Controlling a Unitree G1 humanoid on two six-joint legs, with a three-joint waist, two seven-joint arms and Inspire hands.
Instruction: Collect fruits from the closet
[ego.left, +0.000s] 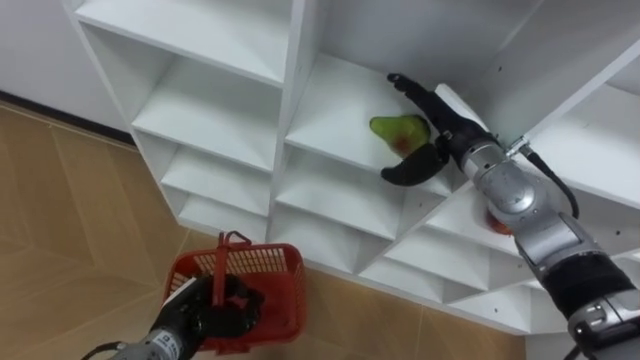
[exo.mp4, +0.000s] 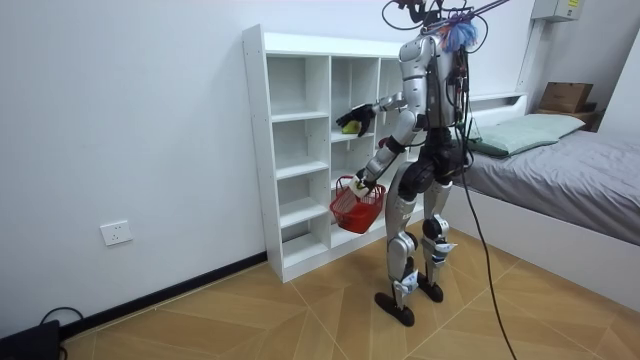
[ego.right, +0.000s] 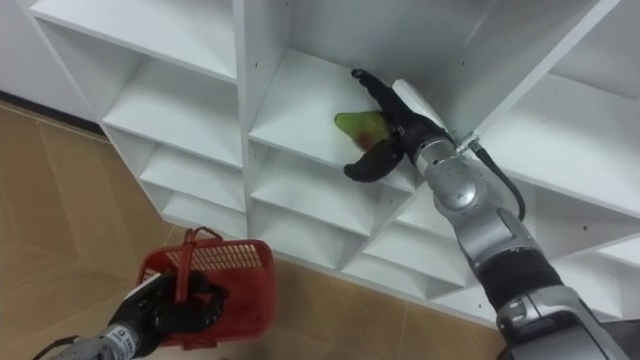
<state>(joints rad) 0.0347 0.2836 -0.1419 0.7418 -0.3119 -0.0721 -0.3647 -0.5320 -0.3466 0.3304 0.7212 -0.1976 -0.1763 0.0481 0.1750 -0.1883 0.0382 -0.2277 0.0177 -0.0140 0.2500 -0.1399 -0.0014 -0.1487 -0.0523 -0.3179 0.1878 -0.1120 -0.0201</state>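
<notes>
When your right hand (ego.left: 446, 136), still open round the green fruit (ego.left: 399, 128), closes, hold its light, slippery belly gently.

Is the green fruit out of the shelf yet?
No, in: the green fruit sits inside a shelf compartment, over its board, with the right hand open round it.

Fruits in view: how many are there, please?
2: a green fruit between the open fingers of the right robot hand; an orange one, half hidden behind that arm, one compartment lower. The basket may hide more.
</notes>
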